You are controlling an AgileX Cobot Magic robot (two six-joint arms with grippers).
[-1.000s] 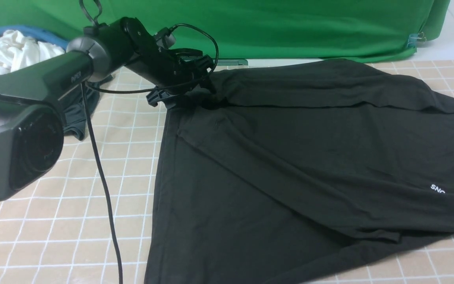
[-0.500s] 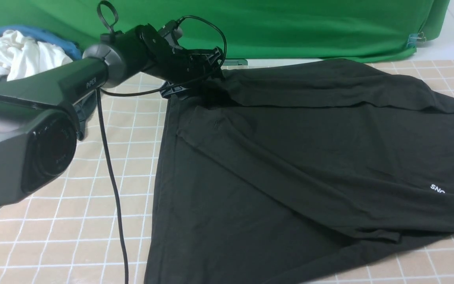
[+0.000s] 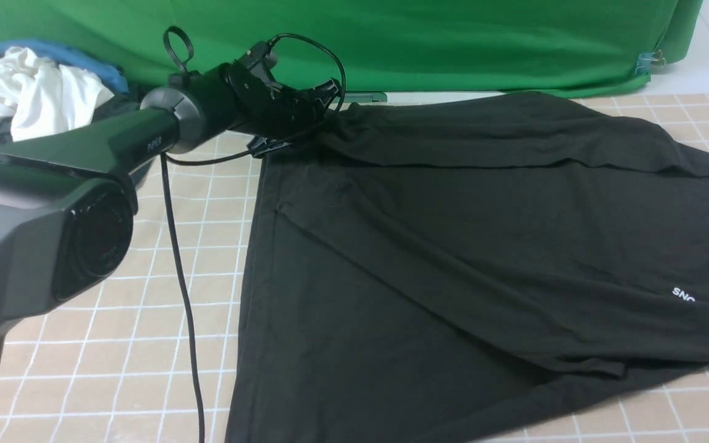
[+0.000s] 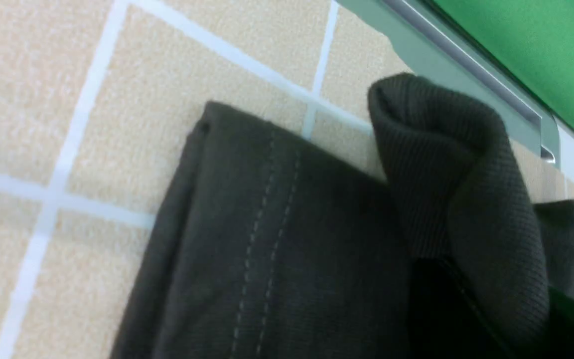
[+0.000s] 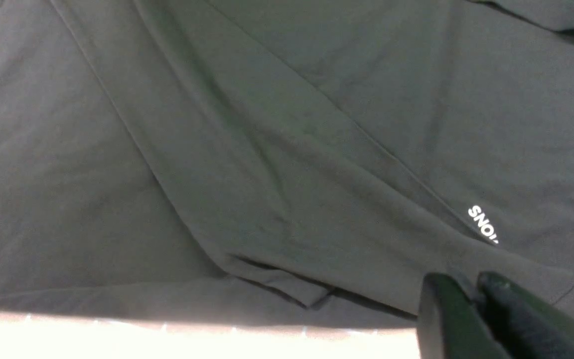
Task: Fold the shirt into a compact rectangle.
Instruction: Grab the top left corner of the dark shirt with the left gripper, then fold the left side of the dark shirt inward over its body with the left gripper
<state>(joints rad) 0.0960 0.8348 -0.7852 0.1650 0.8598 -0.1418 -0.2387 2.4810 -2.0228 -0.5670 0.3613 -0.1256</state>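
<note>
The black shirt (image 3: 484, 234) lies spread across the checked table, with white "SNO" lettering (image 3: 683, 295) near its right side. My left gripper (image 3: 324, 101) sits at the shirt's far left corner, shut on a raised fold of the fabric. In the left wrist view a hemmed corner (image 4: 267, 239) lies flat and a ribbed fold (image 4: 466, 164) rises toward the jaws. My right gripper (image 5: 471, 286) is outside the front view. Its wrist view shows the fingers together, above the shirt (image 5: 267, 149) near the lettering (image 5: 482, 224), holding none of it.
A white garment (image 3: 28, 92) is piled at the far left. A green backdrop (image 3: 453, 43) hangs behind the table, above a metal rail (image 4: 466, 55). The left arm's black cable (image 3: 182, 295) droops over the tan checked table (image 3: 114, 344).
My left gripper has moved farther back and to the right, onto the shirt's far left corner, and has gone from open to shut on it. The right gripper has not changed.
</note>
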